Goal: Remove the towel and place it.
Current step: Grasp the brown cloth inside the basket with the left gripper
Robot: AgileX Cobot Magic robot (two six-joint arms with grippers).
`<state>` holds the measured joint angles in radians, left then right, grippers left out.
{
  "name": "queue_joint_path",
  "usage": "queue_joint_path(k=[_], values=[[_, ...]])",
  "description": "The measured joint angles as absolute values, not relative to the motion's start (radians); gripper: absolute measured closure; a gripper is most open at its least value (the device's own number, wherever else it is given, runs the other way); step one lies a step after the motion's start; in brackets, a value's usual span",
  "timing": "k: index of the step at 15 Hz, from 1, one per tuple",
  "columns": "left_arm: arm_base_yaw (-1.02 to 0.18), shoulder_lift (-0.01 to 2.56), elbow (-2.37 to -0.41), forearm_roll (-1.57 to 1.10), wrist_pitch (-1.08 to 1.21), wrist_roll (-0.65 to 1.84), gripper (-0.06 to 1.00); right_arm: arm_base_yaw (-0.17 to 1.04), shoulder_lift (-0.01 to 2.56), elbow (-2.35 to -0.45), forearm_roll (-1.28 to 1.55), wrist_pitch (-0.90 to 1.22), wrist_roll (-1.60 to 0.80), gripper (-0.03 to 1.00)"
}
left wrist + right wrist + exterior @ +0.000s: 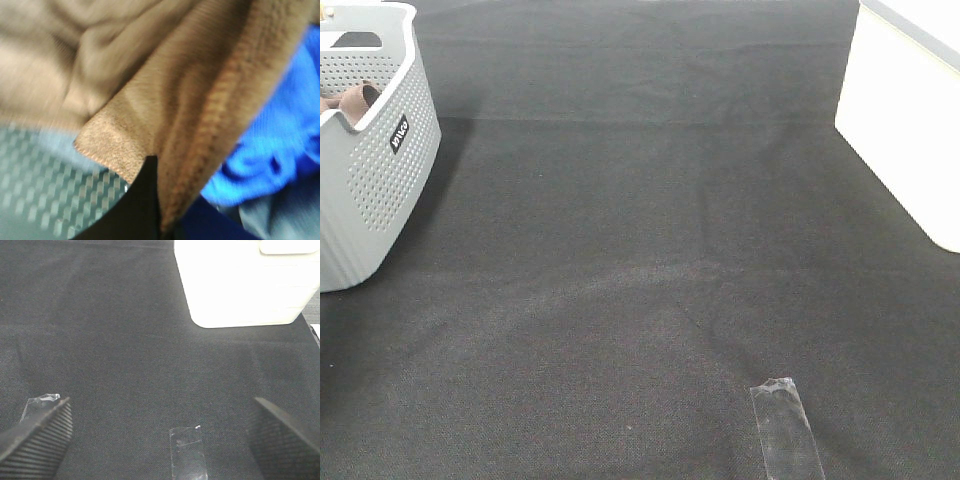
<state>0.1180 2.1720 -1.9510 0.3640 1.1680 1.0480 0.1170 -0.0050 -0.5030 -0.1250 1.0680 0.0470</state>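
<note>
Towel (165, 90) lying bunched in grey perforated basket (40, 190), pressing close against left gripper (150, 210). Looking soft, light and floppy, likely sagging when lifted; stitched hem fold by finger seeming best hold. Showing brown fuzzy pile, creased. Only one dark finger showing, so cannot tell jaw state. Blue cloth (280, 150) lying just beside, possibly snagging. Right gripper (160, 415) hanging over black mat (125, 340), jaws wide apart, gripping nothing; tape strip (187, 450) below, white box (240, 285) beyond.

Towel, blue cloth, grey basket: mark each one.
towel (165, 100): left wrist view, folded flap near the stitched hem.
blue cloth (280, 150): left wrist view, bunched middle.
grey basket (380, 170): exterior high view, perforated side wall.
</note>
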Motion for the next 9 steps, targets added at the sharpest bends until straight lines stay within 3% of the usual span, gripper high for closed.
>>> queue_joint_path(k=[9], values=[[0.118, 1.933, -1.954, 0.246, 1.179, 0.850, 0.94, 0.117, -0.005, -0.503, -0.125, 1.068, 0.047, 0.07]])
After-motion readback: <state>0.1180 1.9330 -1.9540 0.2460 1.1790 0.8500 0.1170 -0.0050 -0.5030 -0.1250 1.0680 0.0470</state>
